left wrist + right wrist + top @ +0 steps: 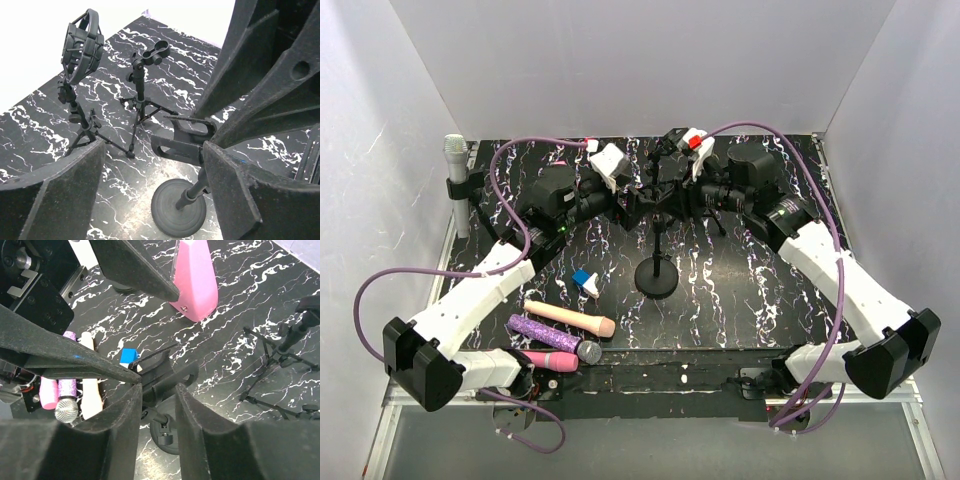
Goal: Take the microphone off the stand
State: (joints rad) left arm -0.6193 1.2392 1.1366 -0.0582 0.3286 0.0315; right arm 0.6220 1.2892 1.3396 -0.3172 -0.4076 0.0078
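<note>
The left pincer (154,147) gapes around the round-base stand's (170,212) seemingly empty clip (187,127), the right pincer (159,386) pinches it, and the grey microphone (455,155), clamped upright far left of both, looks rigid, light and smooth, so grasp its body.

Black-jointed white arms (485,285), purple cables (494,170), black left gripper (152,150)

Four microphones (570,318), four tabletop stands (656,275), one blue block (582,278).
</note>
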